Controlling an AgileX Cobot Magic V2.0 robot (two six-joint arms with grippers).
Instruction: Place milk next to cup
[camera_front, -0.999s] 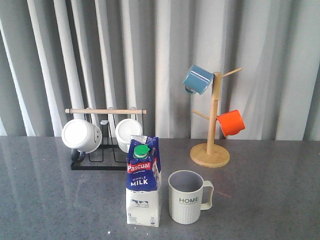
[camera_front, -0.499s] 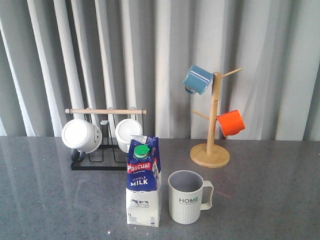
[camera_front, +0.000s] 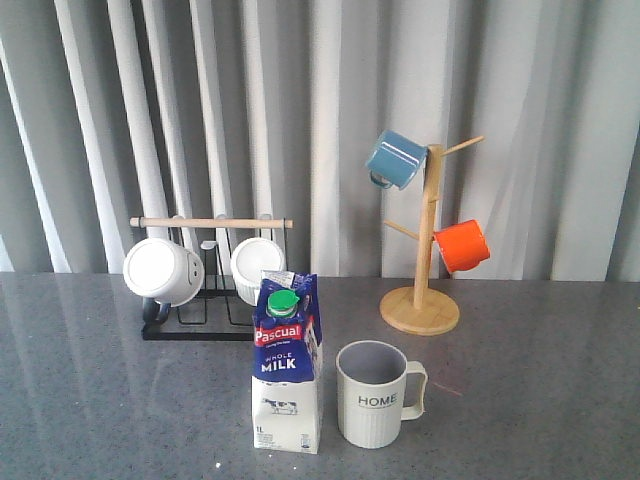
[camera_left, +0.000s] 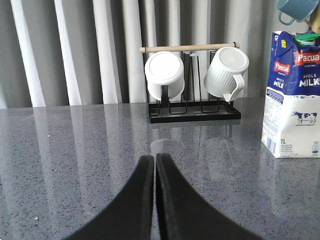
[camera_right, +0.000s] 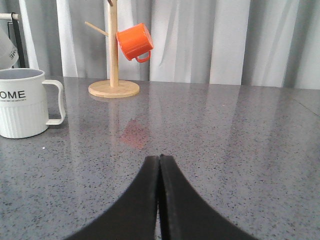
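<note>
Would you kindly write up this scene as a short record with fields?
milk: blue and white gable-top carton, upright on the grey table
cup: cream ribbed HOME mug, upright just right of the carton, a small gap between, handle to the right
left tool: shut, empty
right tool: shut, empty
task: appears done

Front view: no arm or gripper visible. Left gripper (camera_left: 154, 165), seen from its wrist cam: two dark fingers (camera_left: 137, 205) pressed together, only a thin line between them, tips meeting, nothing held. It sits low, pointing approx. level over the surface. Right gripper (camera_right: 159, 159), from its wrist cam: same pose, black fingers (camera_right: 177, 205) closed tip to tip with nothing between, also low and approx. level. Neither gripper touches any object. Wrists and upper arms not seen.
</note>
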